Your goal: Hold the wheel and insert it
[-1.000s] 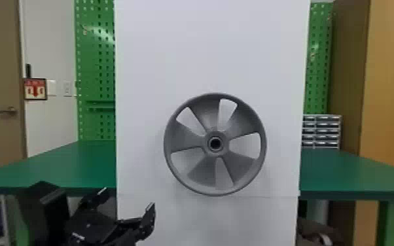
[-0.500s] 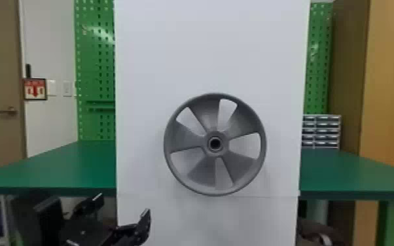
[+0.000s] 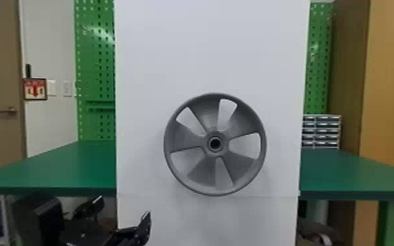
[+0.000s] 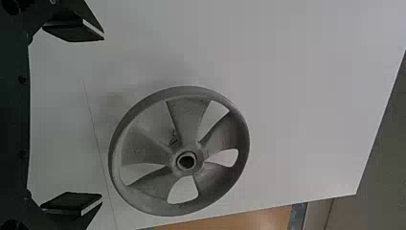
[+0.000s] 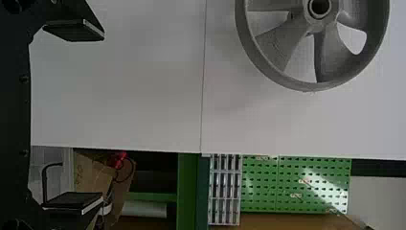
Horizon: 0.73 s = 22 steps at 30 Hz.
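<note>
The grey wheel [image 3: 191, 170] stands upright against the white panel, its dark-centred hub facing me. Low at the left in the head view is my left gripper [image 3: 119, 207], below and to the left of the wheel. In the left wrist view, the left gripper [image 4: 74, 120] has its two fingers wide apart with nothing between them, and the wheel [image 4: 143, 184] lies beyond the fingertips. The right wrist view shows the right gripper [image 5: 74, 120], also open and holding nothing; part of the wheel [image 5: 287, 43] is farther out there.
A tall white panel [image 3: 206, 42] rises behind the wheel. Green tabletops [image 3: 65, 166] extend on both sides of it. Farther back are a green pegboard [image 3: 95, 65], a rack of small drawers [image 3: 322, 131] and a wooden cabinet [image 3: 392, 81].
In the head view, my left gripper has shifted slightly left and down from where it was a second ago. The wheel has stayed in place.
</note>
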Available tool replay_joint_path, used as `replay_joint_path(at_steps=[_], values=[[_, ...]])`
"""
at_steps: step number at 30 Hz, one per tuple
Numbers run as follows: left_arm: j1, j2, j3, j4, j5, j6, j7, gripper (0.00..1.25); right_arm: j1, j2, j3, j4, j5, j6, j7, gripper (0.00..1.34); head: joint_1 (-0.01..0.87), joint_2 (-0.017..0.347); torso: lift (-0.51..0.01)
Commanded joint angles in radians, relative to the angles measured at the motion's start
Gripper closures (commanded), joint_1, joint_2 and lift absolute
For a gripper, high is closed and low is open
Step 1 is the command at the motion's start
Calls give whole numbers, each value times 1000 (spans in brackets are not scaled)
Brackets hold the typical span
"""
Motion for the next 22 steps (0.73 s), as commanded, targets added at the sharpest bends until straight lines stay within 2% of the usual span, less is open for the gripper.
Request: replay_joint_path(at_steps=[1,22], values=[[-1,0,1,0,0,1,0,101,-6,-5,7,1,-1,-2,0,121,97,15,-442],[-17,0,1,0,-5,-1,0,101,-26,-12,15,1,-4,-15,8,121,97,15,-442]])
